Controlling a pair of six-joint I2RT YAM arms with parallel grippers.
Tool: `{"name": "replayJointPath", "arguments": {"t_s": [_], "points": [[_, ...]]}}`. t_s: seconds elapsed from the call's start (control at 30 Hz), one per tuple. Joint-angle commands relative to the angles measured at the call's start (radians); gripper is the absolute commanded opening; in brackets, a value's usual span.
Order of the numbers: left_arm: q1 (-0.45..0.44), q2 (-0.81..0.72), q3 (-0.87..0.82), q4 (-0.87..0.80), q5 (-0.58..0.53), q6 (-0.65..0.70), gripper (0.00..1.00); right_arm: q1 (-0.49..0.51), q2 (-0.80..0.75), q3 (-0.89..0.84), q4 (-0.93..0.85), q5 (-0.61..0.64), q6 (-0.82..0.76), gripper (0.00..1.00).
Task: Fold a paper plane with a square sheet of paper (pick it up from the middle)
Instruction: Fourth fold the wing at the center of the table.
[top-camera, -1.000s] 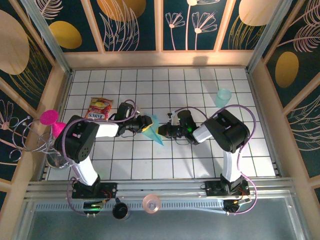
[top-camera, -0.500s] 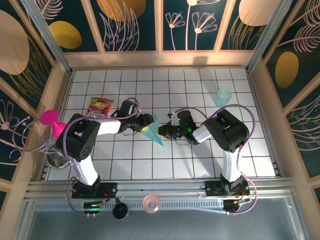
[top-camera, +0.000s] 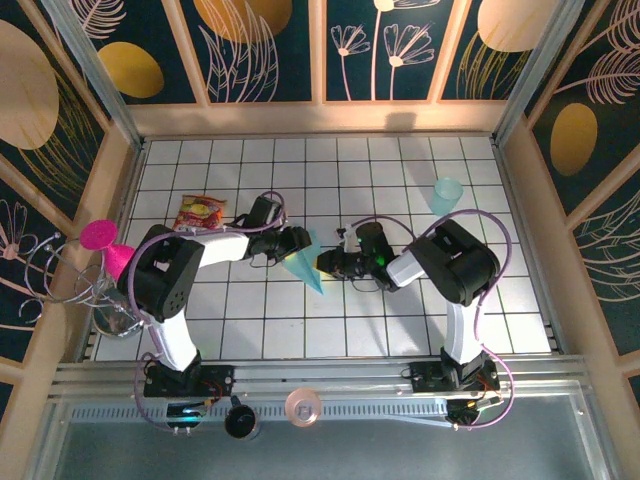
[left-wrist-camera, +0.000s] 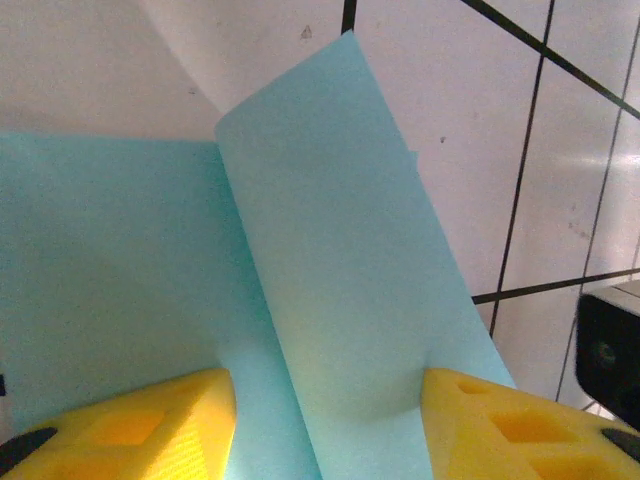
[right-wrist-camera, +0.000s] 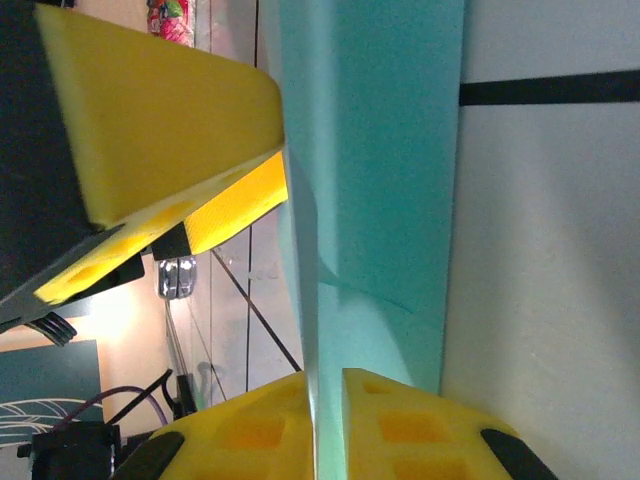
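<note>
1. The paper plane (top-camera: 304, 266), half-made, lies near the middle of the counter (top-camera: 400, 320), a little toward its left edge, between the two arms.
2. The left fingers (left-wrist-camera: 130, 430) are released, standing wide apart astride a raised flap. The right fingers (right-wrist-camera: 400, 425) are slightly open and opening around the paper's edge, with a small gap between them.
3. The step looks like creasing a wing. Bring the left fingers low over the flap, and press slowly along the fold line toward the point, since thin paper buckles easily.
4. The paper is thin, matte, light blue and unmarked, a narrow pointed wedge with one flap curling up. The fingers are yellow moulded blocks with recessed pockets. The counter is glossy white tile with dark lines.
</note>
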Motion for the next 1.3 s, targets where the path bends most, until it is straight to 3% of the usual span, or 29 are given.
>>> {"name": "replayJointPath", "arguments": {"t_s": [0.0, 0.23, 0.47, 0.6, 0.93, 1.27], "points": [[0.0, 0.073, -0.011, -0.16, -0.163, 0.05, 0.53, -0.011, -0.046, -0.018, -0.019, 0.027, 0.002, 0.16], [-0.014, 0.104, 0.001, -0.209, -0.234, 0.061, 0.52, -0.016, -0.144, -0.044, -0.097, 0.099, -0.035, 0.23], [-0.022, 0.148, 0.012, -0.24, -0.286, 0.053, 0.52, 0.034, -0.265, 0.027, -0.397, 0.353, -0.197, 0.25], [-0.022, 0.155, 0.005, -0.235, -0.303, 0.036, 0.49, 0.089, -0.25, 0.077, -0.477, 0.422, -0.225, 0.28], [-0.024, 0.157, -0.009, -0.229, -0.303, 0.028, 0.4, 0.094, -0.184, 0.086, -0.403, 0.332, -0.205, 0.27], [-0.024, 0.157, -0.013, -0.23, -0.308, 0.023, 0.39, 0.079, -0.136, 0.09, -0.369, 0.281, -0.19, 0.2]]}}
